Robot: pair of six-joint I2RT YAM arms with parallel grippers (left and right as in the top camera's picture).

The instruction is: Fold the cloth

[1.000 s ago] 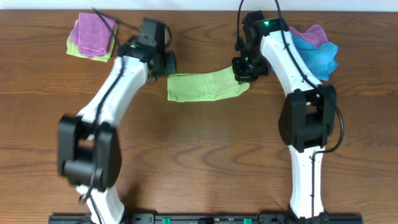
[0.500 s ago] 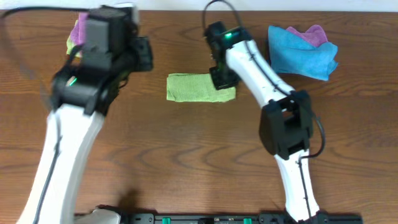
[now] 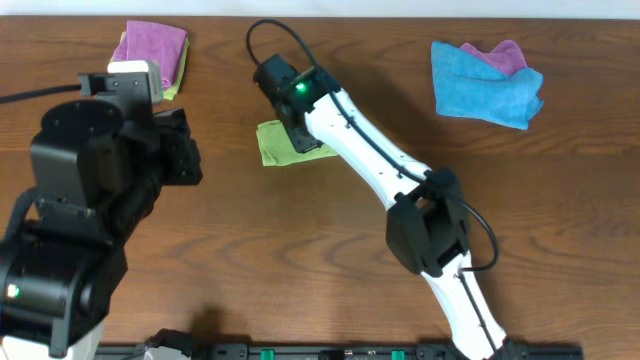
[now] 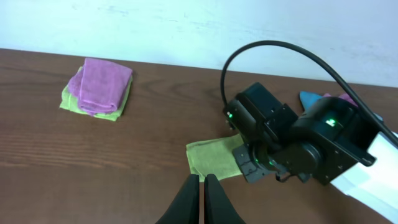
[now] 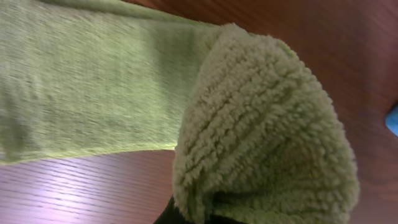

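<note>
**A:** Left to right then: our left fingers [image 4: 190, 198] hang high over the bench [image 3: 230, 260], pressed together on nothing and well apart from the cloth [image 3: 272, 146]. So which arm has it?

**B:** The right. The cloth lies mid-bench toward the back, long axis running left-right, with its free end poking out left of our right arm [image 3: 350, 150]. In the wrist view the right fingers [image 5: 166, 218] look clamped on a fat fold, and the flat layer stretches away to the left of it.

**A:** Do the edges line up?

**B:** Can't tell. From overhead the arm covers the cloth's right part. Up close the fold buries the fingers almost entirely, so we're judging the clamp from the bunching.
</note>
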